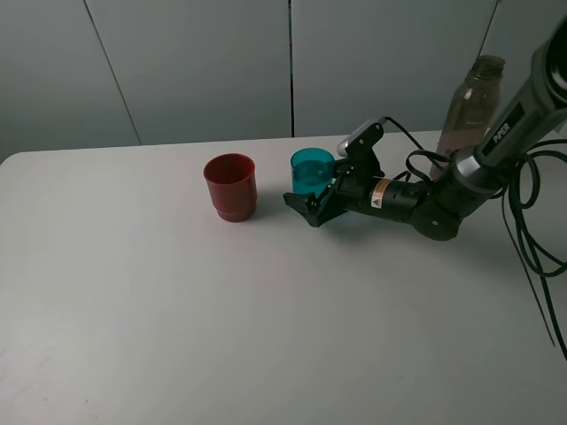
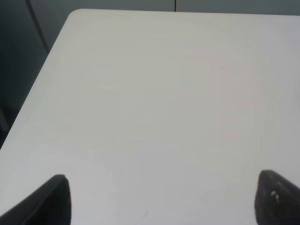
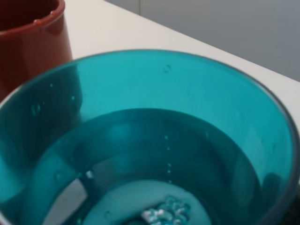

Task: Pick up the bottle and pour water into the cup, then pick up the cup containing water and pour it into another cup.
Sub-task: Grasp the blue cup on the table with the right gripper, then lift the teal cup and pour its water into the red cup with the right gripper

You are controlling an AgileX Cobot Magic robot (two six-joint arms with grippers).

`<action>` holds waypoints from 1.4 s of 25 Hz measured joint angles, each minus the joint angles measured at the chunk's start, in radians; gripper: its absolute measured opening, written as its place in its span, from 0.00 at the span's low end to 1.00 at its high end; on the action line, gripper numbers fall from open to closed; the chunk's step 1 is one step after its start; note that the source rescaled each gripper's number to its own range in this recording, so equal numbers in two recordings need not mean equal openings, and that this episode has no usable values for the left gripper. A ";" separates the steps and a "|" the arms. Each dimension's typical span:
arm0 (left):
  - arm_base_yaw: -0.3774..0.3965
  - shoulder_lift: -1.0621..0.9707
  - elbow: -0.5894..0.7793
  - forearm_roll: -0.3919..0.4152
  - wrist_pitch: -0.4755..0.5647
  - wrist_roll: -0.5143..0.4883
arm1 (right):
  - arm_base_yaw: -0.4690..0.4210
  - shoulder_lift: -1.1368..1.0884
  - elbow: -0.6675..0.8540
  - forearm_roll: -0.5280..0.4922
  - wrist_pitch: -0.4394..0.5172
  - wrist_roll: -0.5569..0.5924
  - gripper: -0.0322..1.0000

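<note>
Water's in the teal cup [image 1: 312, 170] at the spread right claw [image 1: 315, 200], bottle [image 1: 469, 102] stands behind it; lifting and pouring into the red cup [image 1: 230, 187] beyond remain.

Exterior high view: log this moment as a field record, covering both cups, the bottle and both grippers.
teal cup: upright on the table, water inside
red cup: upright, to the left of the teal cup in the high view, apart from it
bottle: upright, uncapped, far right behind the right arm
right gripper: open, low at the teal cup; contact cannot be told
left gripper: open, nothing between its fingers, above the table; outside the high view
</note>
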 joint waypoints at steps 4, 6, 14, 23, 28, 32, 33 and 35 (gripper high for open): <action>0.000 0.000 0.000 0.000 0.000 0.000 | 0.000 0.000 0.000 0.000 0.004 0.000 1.00; 0.000 0.000 0.000 0.000 0.000 0.000 | 0.000 0.000 0.000 0.002 0.002 0.000 1.00; 0.000 0.000 0.000 0.000 0.000 0.000 | 0.007 0.000 0.000 0.005 -0.008 0.000 1.00; 0.000 0.000 0.000 0.000 0.000 0.000 | 0.025 0.020 -0.047 0.007 -0.004 0.000 0.10; 0.000 0.000 0.000 0.000 0.000 0.000 | 0.031 0.020 -0.049 0.007 0.002 0.000 0.10; 0.000 0.000 0.000 0.000 0.000 0.000 | 0.031 0.020 -0.049 0.007 0.002 0.000 0.10; 0.000 0.000 0.000 0.000 0.000 0.000 | 0.031 0.020 -0.049 0.007 0.002 0.000 0.10; 0.000 0.000 0.000 0.000 0.000 0.000 | 0.031 0.020 -0.049 0.009 0.002 0.000 0.10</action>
